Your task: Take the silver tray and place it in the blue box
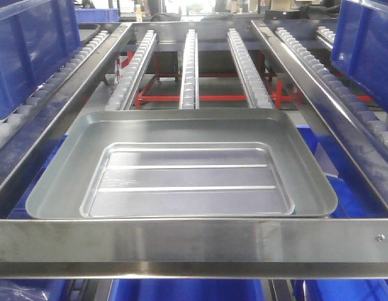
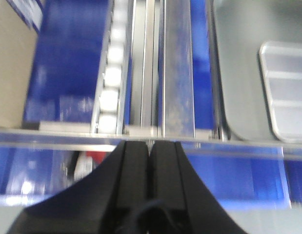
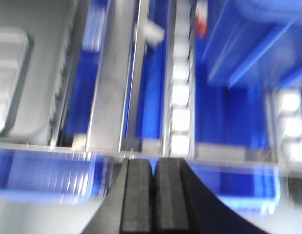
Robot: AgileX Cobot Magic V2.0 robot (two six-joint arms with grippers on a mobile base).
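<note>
- Black fingers of the left gripper (image 2: 150, 144) are pressed flat together, with only a thin seam between them and nothing held.
- Black fingers of the right gripper (image 3: 153, 164) stand the same way, jaws closed to a narrow dark line, holding nothing.
- Both wrist views are blurred. Each gripper's tip sits at the near side of the steel crossbar (image 1: 194, 241), which has a screw at each end.
- Just past the left gripper runs a lane of white rollers (image 2: 110, 78), and the silver tray (image 2: 238, 63) lies off to its right.
- From the right wrist the tray shows at the left edge, with a roller lane and blue plastic to the right of it.
- In the front view the silver tray (image 1: 181, 166) lies flat on the middle roller rails (image 1: 189, 69), open side up, its near rim just behind the crossbar. Neither gripper touches it.
- One blue box (image 1: 24, 44) stands on the outer lane at far left and another blue crate (image 1: 369, 50) at far right, both apart from the tray. I cannot tell which one the task means.
- More blue plastic shows under the rack, and a red frame (image 1: 181, 97) lies beyond the tray.
</note>
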